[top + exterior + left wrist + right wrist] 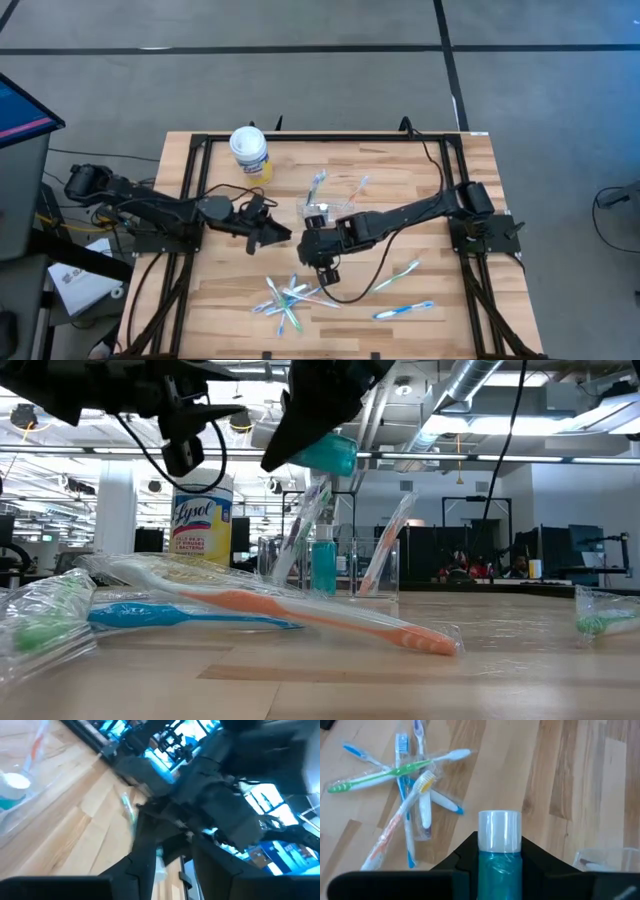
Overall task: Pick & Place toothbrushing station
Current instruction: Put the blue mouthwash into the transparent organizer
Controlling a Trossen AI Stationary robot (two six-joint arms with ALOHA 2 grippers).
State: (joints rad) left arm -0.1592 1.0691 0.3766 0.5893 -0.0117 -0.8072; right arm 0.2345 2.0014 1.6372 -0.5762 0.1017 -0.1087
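1. Two arms over one wooden worktop (420,320).
2. Right pincer (327,268), raised at worktop centre, clamped on teal toothpaste tube (500,855), white cap outward.
3. Left pincer (278,236), at 9 o'clock of the right one; fingers apart, holding nothing.
4. Clear cup (318,212), 12 o'clock of right pincer, holding brushes.
5. Toothbrush pile (288,297), 7 o'clock.
6. Loose toothbrushes (402,298), 4 o'clock.
7. Lysol tub (250,152), 11 o'clock.

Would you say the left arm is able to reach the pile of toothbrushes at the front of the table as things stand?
Probably yes: the left claw hovers just behind the toothbrush pile, with bare table between; the right claw, holding a toothpaste tube, crowds one side.
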